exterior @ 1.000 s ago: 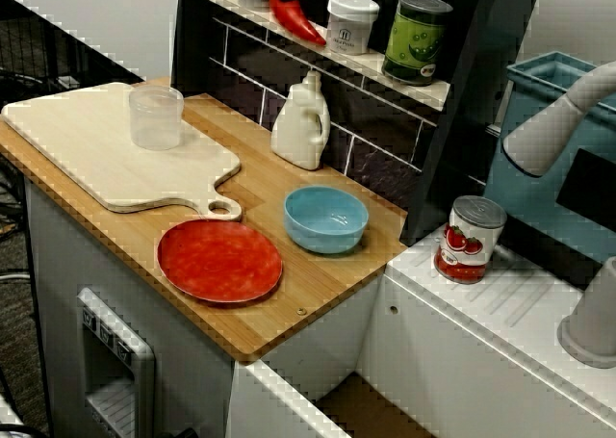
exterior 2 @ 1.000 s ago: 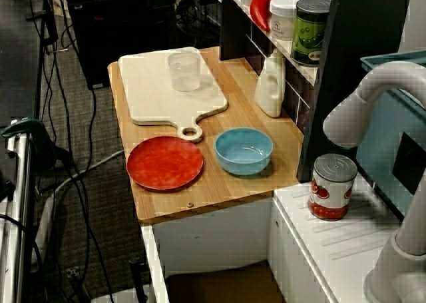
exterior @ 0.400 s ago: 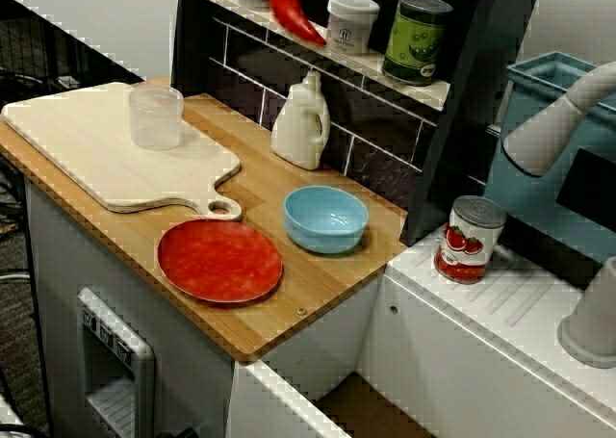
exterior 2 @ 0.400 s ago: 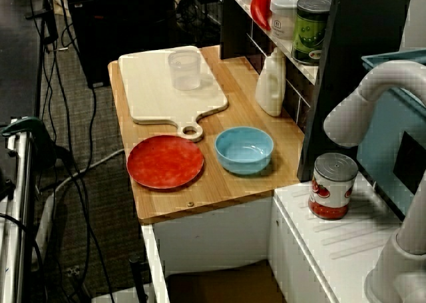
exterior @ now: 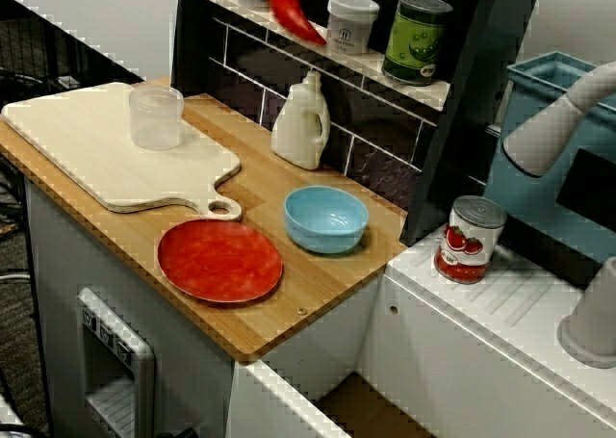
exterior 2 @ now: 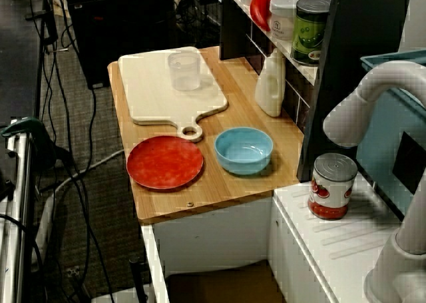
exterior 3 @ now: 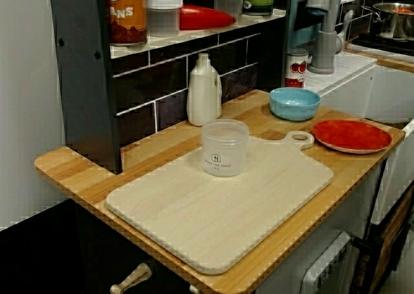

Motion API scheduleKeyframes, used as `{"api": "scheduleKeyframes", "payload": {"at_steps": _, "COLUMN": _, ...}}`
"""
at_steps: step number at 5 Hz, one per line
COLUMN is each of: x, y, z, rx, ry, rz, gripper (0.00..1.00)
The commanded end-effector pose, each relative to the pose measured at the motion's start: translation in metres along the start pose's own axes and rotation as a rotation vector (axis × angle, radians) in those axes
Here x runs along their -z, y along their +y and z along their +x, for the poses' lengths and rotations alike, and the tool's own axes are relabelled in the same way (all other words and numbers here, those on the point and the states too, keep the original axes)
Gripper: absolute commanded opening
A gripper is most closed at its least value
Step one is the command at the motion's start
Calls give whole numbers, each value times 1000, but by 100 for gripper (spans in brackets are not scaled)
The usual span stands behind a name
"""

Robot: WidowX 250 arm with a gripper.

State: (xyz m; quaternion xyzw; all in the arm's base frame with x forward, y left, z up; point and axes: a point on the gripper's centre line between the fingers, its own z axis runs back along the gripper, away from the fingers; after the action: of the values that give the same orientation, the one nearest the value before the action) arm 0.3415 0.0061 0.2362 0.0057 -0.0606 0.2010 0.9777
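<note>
Overhead view, second high view and low view along the counter: the gripper lies outside every frame, so it cannot be told whether its jaws are spread or pressed together. A pale grey tap (exterior: 556, 120) and its base (exterior: 589, 324) show. Nearest the tap, a tomato can (exterior: 470, 239) stands upright on the white ribbed drainboard (exterior: 525, 308), apart from the base. On the wooden counter (exterior: 318, 284) beyond:
- blue bowl (exterior: 325, 219) near the edge next to the drainboard
- red plate (exterior: 219, 261) just beside it, at the front edge
- cutting board (exterior: 106, 154) carrying a clear cup (exterior: 156, 116)
- white bottle (exterior: 301, 122) against the tiled wall

The shelf (exterior: 423, 90) above holds a red pepper (exterior: 294, 16), a white jar (exterior: 351, 23) and a green can (exterior: 417, 38).
</note>
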Motion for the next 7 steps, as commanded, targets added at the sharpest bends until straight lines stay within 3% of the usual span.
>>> {"api": "scheduleKeyframes", "payload": {"at_steps": 1, "x": -3, "y": 15, "z": 14, "rx": -84, "ry": -23, "rz": -81, "gripper": 100}}
{"api": "scheduleKeyframes", "payload": {"at_steps": 2, "x": 3, "y": 15, "z": 29, "rx": -136, "ry": -72, "rz": -167, "gripper": 100}}
{"api": "scheduleKeyframes", "payload": {"at_steps": 3, "x": 6, "y": 11, "z": 41, "rx": -146, "ry": -91, "rz": -200, "gripper": 100}}
{"api": "scheduleKeyframes", "payload": {"at_steps": 4, "x": 4, "y": 6, "z": 51, "rx": -145, "ry": -158, "rz": -176, "gripper": 100}}
{"api": "scheduleKeyframes", "payload": {"at_steps": 5, "x": 9, "y": 7, "z": 60, "rx": -181, "ry": -191, "rz": -157, "gripper": 100}}
{"api": "scheduleKeyframes", "payload": {"at_steps": 7, "x": -1, "y": 4, "z": 78, "rx": -195, "ry": -197, "rz": -188, "gripper": 100}}
